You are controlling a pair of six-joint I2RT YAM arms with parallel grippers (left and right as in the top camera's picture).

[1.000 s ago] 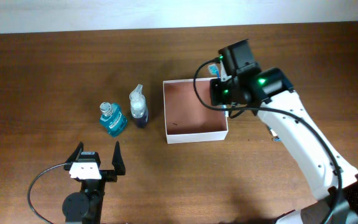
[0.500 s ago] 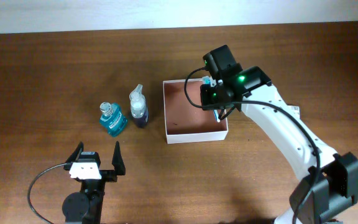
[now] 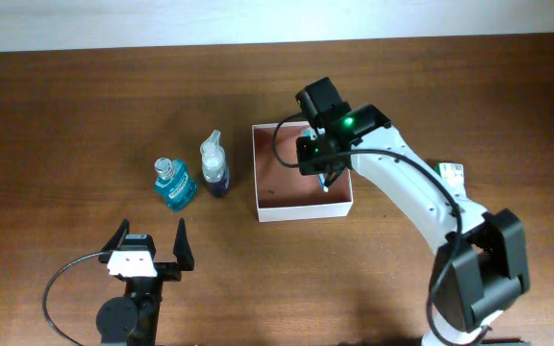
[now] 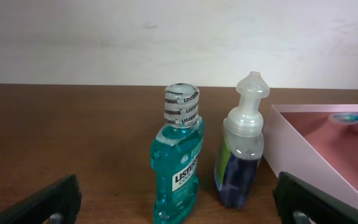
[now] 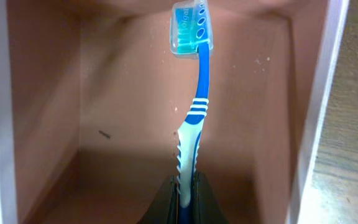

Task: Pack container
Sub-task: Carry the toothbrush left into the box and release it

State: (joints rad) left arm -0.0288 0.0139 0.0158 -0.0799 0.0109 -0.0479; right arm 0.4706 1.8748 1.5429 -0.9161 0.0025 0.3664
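Observation:
The container (image 3: 304, 211) is a shallow white-walled box with a reddish-brown floor at the table's middle. My right gripper (image 3: 321, 161) hovers over its right half, shut on a blue and white toothbrush (image 5: 194, 118) with a clear cap on its head. In the right wrist view the brush hangs inside the container (image 5: 319, 112), above its floor. My left gripper (image 3: 152, 252) is open and empty near the front left. Its wrist view shows the container's wall (image 4: 297, 149) and the toothbrush head (image 4: 353, 118) over it.
A teal mouthwash bottle (image 3: 173, 185) and a pump bottle of dark blue liquid (image 3: 215, 168) stand upright left of the container, also in the left wrist view (image 4: 178, 168) (image 4: 241, 155). A small white item (image 3: 453, 172) lies right of the container.
My right gripper has moved left with the toothbrush, from the container's back right corner to over its interior. The left arm and the bottles have not moved.

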